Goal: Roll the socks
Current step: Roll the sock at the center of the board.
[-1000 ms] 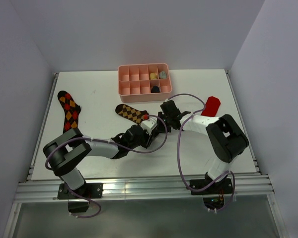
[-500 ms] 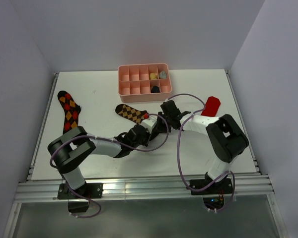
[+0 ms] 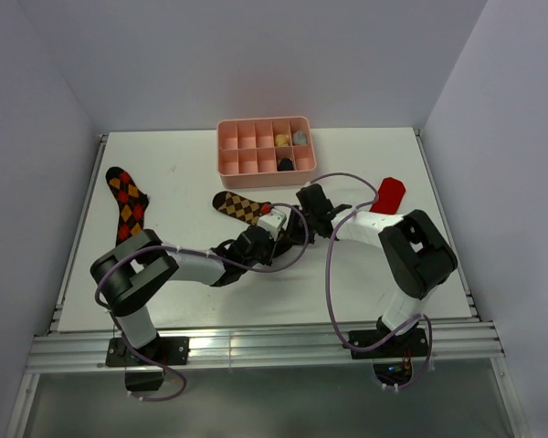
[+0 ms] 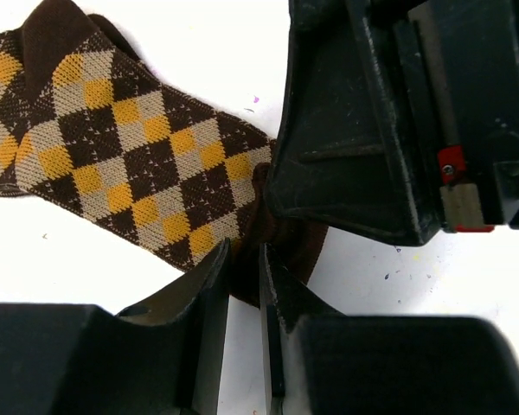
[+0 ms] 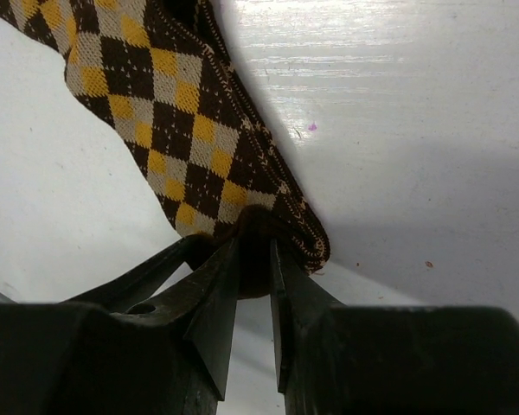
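Lighting: bright, even, overhead. Exposure: worktop blown-out white in left wrist view; streaked glare and broad soft grey shadow in right wrist view. Focus: tan argyle sock weave crisp; overhead view sharp, shadows faint.

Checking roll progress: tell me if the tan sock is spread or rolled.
Spread: the tan sock lies flat, only its end bunched between the jaws of the left gripper and right gripper.
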{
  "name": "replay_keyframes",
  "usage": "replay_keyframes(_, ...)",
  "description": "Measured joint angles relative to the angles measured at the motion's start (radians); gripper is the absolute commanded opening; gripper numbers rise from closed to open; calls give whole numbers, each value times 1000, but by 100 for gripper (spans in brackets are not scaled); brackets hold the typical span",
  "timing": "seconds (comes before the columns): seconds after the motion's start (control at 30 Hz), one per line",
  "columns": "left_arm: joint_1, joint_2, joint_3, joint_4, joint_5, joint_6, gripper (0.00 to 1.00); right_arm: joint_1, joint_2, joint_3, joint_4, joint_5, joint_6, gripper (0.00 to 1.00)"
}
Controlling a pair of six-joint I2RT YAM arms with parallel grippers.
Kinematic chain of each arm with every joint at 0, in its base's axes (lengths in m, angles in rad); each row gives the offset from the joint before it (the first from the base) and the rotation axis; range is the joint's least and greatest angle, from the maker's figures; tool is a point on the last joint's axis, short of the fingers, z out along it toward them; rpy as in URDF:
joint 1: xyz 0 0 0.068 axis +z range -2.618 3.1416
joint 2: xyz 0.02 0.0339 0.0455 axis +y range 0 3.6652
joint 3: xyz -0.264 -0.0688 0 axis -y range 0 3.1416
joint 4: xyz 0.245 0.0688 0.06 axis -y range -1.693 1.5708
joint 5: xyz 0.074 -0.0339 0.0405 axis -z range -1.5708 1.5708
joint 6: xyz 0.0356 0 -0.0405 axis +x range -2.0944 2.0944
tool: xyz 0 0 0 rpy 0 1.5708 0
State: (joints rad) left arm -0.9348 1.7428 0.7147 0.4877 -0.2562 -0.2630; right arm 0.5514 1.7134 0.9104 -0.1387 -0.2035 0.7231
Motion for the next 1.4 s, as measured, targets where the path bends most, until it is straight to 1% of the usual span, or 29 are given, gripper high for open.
replay_keyframes(0.2, 2, 0, -1, 0, 11, -8, 25, -18, 0, -11, 14, -13, 47, 29)
replay_keyframes(0.37, 5, -25, -22, 2, 23, -11, 29, -31, 6, -15, 23, -32, 83, 29)
replay_keyframes(0.4, 5, -37, -32, 4, 27, -11, 30, -32, 7, -15, 23, -34, 89, 29)
replay_keyframes(0.43, 5, -58, -48, 5, 34, -8, 34, -34, 8, -15, 23, -35, 92, 29)
replay_keyframes(0.53, 3, -135, -100, 24, 59, 24, 38, -35, 9, -15, 23, -37, 99, 29)
replay_keyframes(0.67, -42, -193, -125, 72, 71, 108, 40, -36, 10, -15, 24, -42, 103, 29)
replay_keyframes(0.83, -98, -185, -164, 171, 100, 204, 41, -39, 11, -14, 23, -47, 103, 30)
replay_keyframes(1.03, -103, -124, -173, 225, 100, 306, 44, -39, 11, -14, 23, -50, 102, 29)
replay_keyframes(1.17, -104, -84, -171, 250, 98, 351, 45, -39, 11, -14, 23, -53, 102, 29)
replay_keyframes(1.4, -104, -21, -169, 259, 74, 383, 47, -39, 11, -14, 23, -56, 100, 29)
